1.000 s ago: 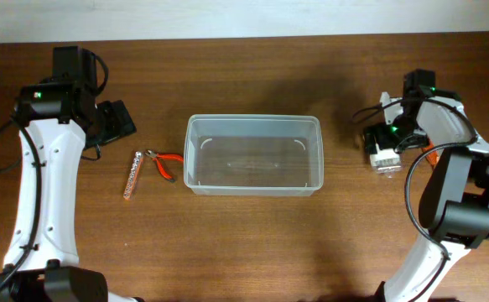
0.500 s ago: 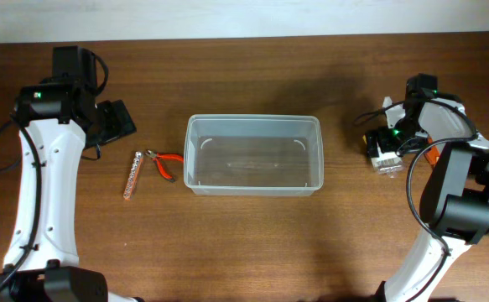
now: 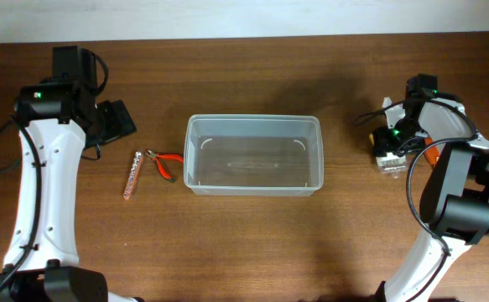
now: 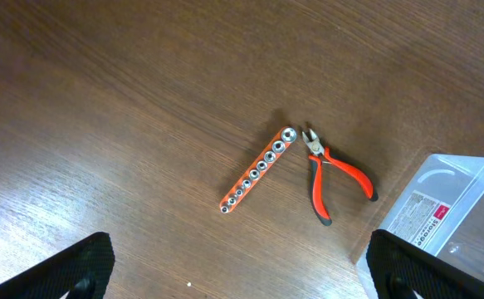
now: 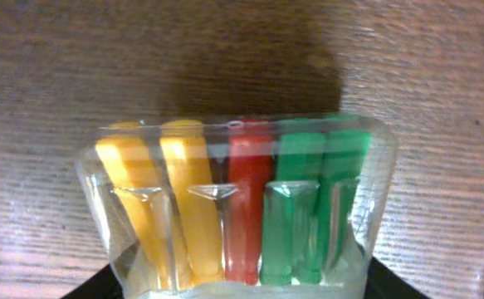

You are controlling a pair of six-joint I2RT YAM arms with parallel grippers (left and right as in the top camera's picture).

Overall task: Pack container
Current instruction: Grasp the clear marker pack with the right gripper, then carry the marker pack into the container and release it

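Note:
The clear plastic container stands empty at mid-table; its corner shows in the left wrist view. My left gripper is open and empty, up-left of a strip of sockets and orange-handled pliers. My right gripper is low over a clear pack of yellow, red and green tools, right of the container. Its fingers are about half open, one on each side of the pack.
A small orange object lies partly hidden behind my right arm. The pliers and socket strip lie close to the container's left wall. The table's far edge runs along the top of the overhead view.
My right gripper has begun to close on the clear tool pack. The left arm, container, pliers and socket strip have not moved.

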